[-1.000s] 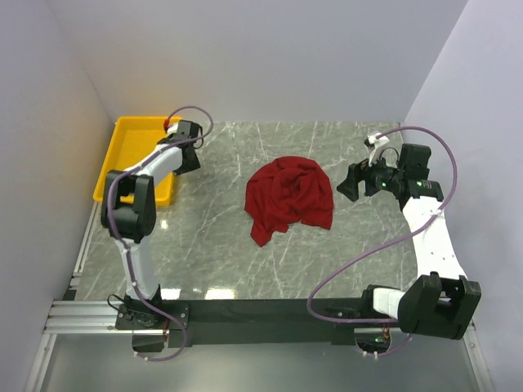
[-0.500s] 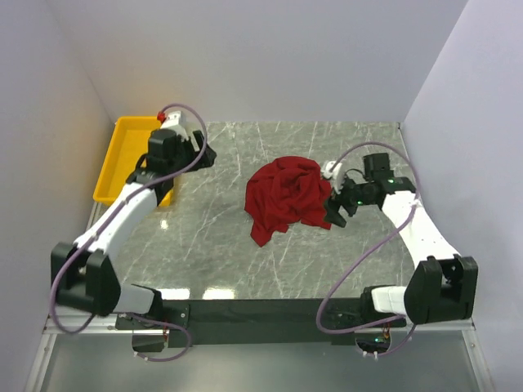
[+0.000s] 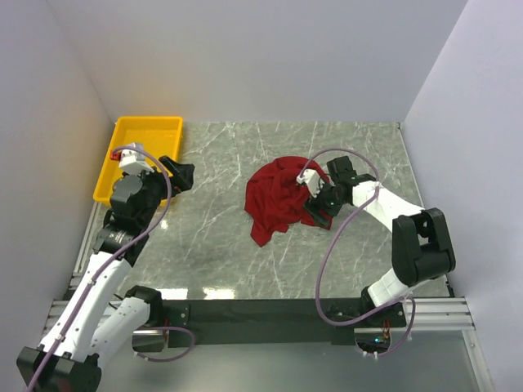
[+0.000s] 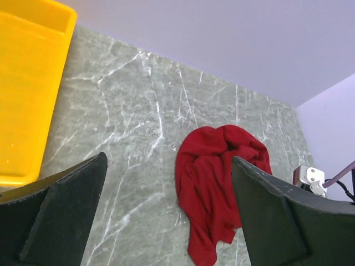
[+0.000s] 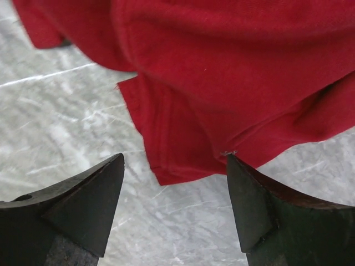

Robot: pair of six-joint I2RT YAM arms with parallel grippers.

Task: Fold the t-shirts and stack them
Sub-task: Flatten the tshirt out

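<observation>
A dark red t-shirt [image 3: 282,196] lies crumpled in a heap in the middle of the marble table; it also shows in the left wrist view [image 4: 219,177] and fills the top of the right wrist view [image 5: 233,72]. My right gripper [image 3: 317,214] is open, low over the shirt's right lower edge, with a cloth corner [image 5: 172,166] between its spread fingers. My left gripper [image 3: 181,174] is open and empty, raised over the table's left side near the yellow tray, far from the shirt.
A yellow tray [image 3: 122,147] stands at the back left corner, also in the left wrist view [image 4: 28,94]. Grey walls close in the table on three sides. Bare marble [image 3: 221,253] lies in front of the shirt.
My right gripper has moved left and down from beside the shirt onto its right lower edge. My left arm has risen, staying near the tray's right edge.
</observation>
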